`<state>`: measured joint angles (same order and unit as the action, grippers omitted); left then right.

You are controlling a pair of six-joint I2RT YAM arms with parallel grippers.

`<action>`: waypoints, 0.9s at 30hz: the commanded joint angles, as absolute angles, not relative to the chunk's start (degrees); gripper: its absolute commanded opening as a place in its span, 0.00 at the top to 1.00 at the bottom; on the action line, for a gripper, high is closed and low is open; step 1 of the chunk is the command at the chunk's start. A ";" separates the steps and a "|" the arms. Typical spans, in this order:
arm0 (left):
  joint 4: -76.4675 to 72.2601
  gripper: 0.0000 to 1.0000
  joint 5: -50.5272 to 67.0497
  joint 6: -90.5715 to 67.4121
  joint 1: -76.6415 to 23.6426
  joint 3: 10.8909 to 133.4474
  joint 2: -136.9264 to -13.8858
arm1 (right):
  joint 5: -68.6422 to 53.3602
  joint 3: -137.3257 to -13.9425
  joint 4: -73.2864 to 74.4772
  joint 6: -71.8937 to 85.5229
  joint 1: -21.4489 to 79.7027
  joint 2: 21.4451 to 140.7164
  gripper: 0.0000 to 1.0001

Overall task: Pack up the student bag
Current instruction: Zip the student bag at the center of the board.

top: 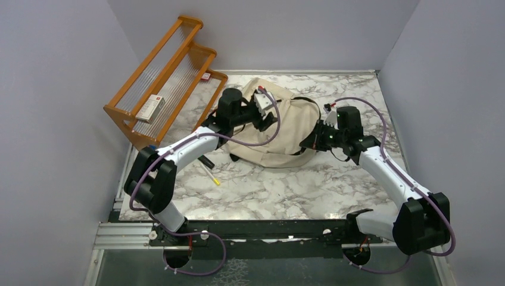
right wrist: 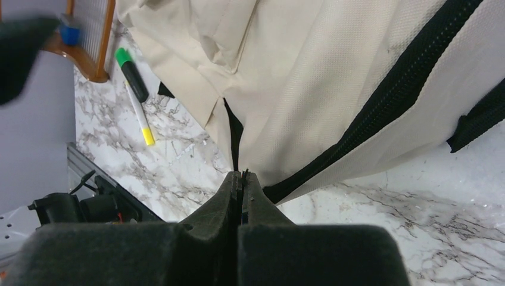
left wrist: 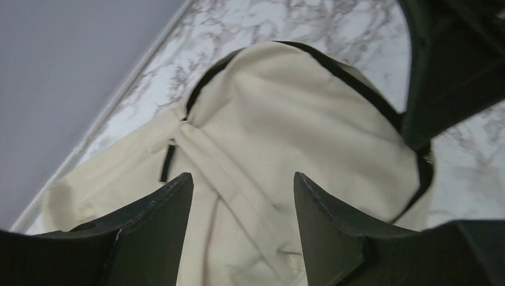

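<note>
The student bag (top: 289,128), a soft beige backpack with black zipper lines, lies flat on the marble table. My left gripper (top: 266,121) hovers over its left part. In the left wrist view it (left wrist: 244,179) is open, with only beige cloth (left wrist: 280,119) showing below the gap and nothing between the fingers. My right gripper (top: 311,141) is at the bag's right edge. In the right wrist view it (right wrist: 241,176) is shut, its tips pinching a thin black piece at the bag's edge (right wrist: 234,134), beside a black zipper line (right wrist: 381,101).
A wooden rack (top: 164,83) holding a small box (top: 150,108) leans at the back left. A green-capped marker (right wrist: 132,74) and a yellow-tipped pen (right wrist: 142,122) lie on the table (top: 286,190) left of the bag. Grey walls close in both sides.
</note>
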<state>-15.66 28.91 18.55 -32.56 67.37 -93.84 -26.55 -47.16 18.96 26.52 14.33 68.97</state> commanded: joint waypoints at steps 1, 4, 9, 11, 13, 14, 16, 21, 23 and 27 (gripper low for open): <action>-25.24 0.36 37.19 14.67 -36.31 57.90 -91.10 | -25.87 -49.78 16.58 25.09 14.68 69.57 0.99; -28.98 0.36 35.12 13.52 -39.49 54.32 -90.54 | -28.59 -50.11 15.04 22.73 14.68 69.29 0.99; -40.26 0.36 27.52 8.90 -42.78 49.64 -90.65 | -31.88 -49.91 11.71 20.50 14.70 69.15 0.97; -43.94 0.35 26.12 7.24 -43.42 48.71 -91.35 | -32.08 -50.15 11.68 20.48 14.68 69.38 0.98; -46.76 0.35 25.76 5.65 -44.10 48.21 -92.15 | -31.95 -50.28 11.82 20.92 14.68 69.41 0.98; -47.97 0.35 25.75 4.98 -44.52 47.91 -92.63 | -31.91 -50.24 11.76 21.26 14.68 69.17 0.98; -50.09 0.35 24.63 3.08 -45.33 47.21 -93.80 | -31.84 -49.94 11.37 21.95 14.68 68.66 0.98; -56.01 0.35 21.73 -3.29 -46.69 44.34 -95.53 | -31.90 -48.56 9.41 24.37 14.73 66.85 0.98; -58.52 0.35 21.58 -4.44 -47.42 43.14 -96.19 | -32.06 -47.69 8.18 25.26 14.68 66.32 0.98; -62.02 0.36 19.88 -6.08 -48.61 41.34 -97.13 | -32.52 -47.26 7.56 25.57 14.69 65.83 0.98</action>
<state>-53.69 22.94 -1.80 -47.35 42.94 -96.03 -30.44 -47.70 11.92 24.25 14.33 67.72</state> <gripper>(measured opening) 0.647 0.026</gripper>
